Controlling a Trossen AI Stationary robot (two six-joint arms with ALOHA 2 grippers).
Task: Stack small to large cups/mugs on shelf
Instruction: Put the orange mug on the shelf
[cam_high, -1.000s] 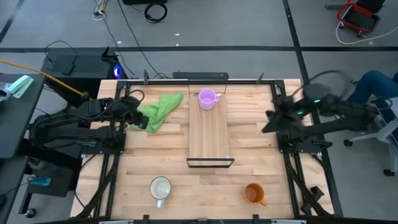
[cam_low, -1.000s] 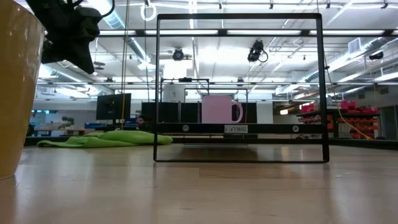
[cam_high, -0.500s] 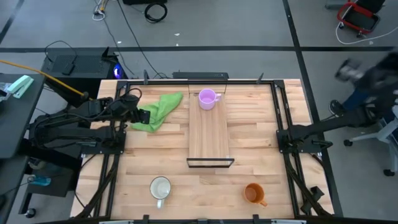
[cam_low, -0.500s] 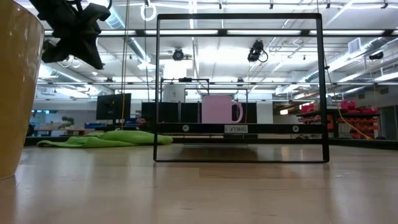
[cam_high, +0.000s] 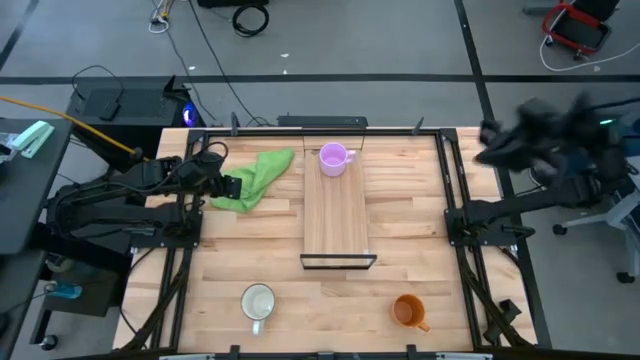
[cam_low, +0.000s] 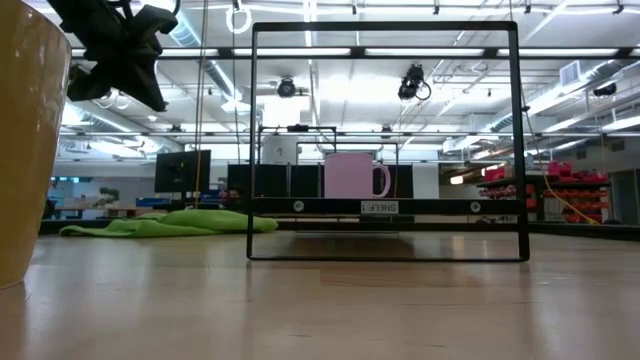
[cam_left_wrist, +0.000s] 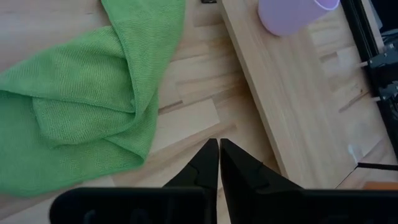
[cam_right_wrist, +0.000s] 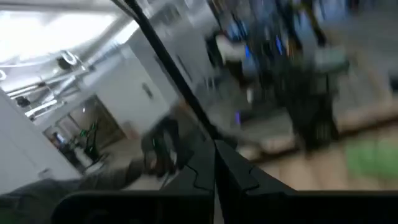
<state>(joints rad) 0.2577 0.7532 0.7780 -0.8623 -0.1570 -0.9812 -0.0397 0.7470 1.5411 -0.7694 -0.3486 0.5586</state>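
The light purple mug stands upright on the far end of the shelf plank and shows in the low view, handle to the right. Near the table's near edge, the white mug and the orange mug both stand on their bases. My left gripper is shut and empty. It hovers high over the table's left part beside the green cloth. My right gripper is shut and empty, raised high at the table's right edge near its far right corner.
The green cloth lies crumpled between my left gripper and the shelf. Black frames stand at the shelf's ends. A tan mug wall fills the low view's left edge. Bare wood lies on both sides of the shelf.
My right arm has swung fast from over the table's right edge, up and toward the far right corner. My left gripper has shifted a little toward the green cloth and then kept still. The mugs and the shelf have stayed where they were.
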